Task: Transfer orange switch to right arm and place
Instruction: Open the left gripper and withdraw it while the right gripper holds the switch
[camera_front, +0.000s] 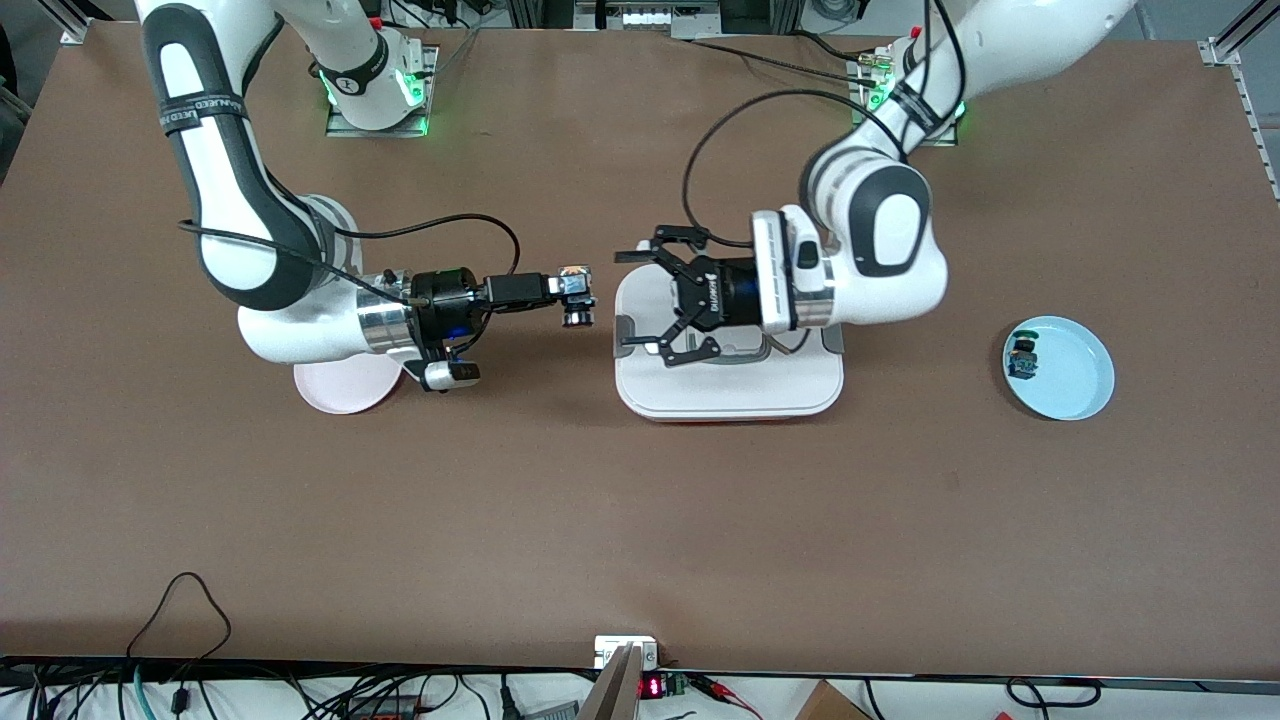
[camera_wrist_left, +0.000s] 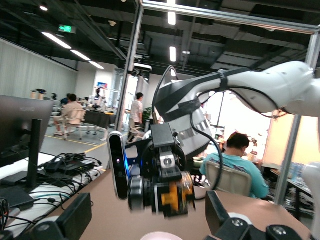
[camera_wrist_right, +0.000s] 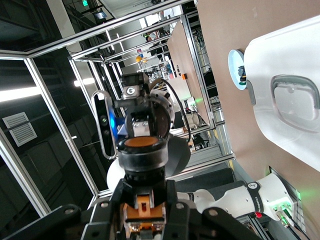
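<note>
In the front view, I had the right gripper out level above the bare tabletop, just short of the white tray, with its slim jaws clamped shut on the orange switch. The switch hung at the tip, clear of the surface. The left gripper hovered over the tray with its open-link fingers spread wide and holding nothing, a small gap separating it from the switch. A pink plate sat under the right arm's wrist, and a blue plate toward the left arm's end of the tabletop carried a second small switch.

From the left wrist view, I looked straight at the right gripper with the orange switch pinched in its tip; my own left fingers showed at the edges, parted and empty.

In the right wrist view, the orange switch sat seated between the closed jaws, its orange cap facing the left gripper, which stood apart from it.

I judged the handover done and the placing not yet started. The hold was on a tiny, stubby round part, so a quick swing toward the pink plate could have twisted it in the jaws or let it slip out. Released from too high, it would likely have rolled off the plate.
</note>
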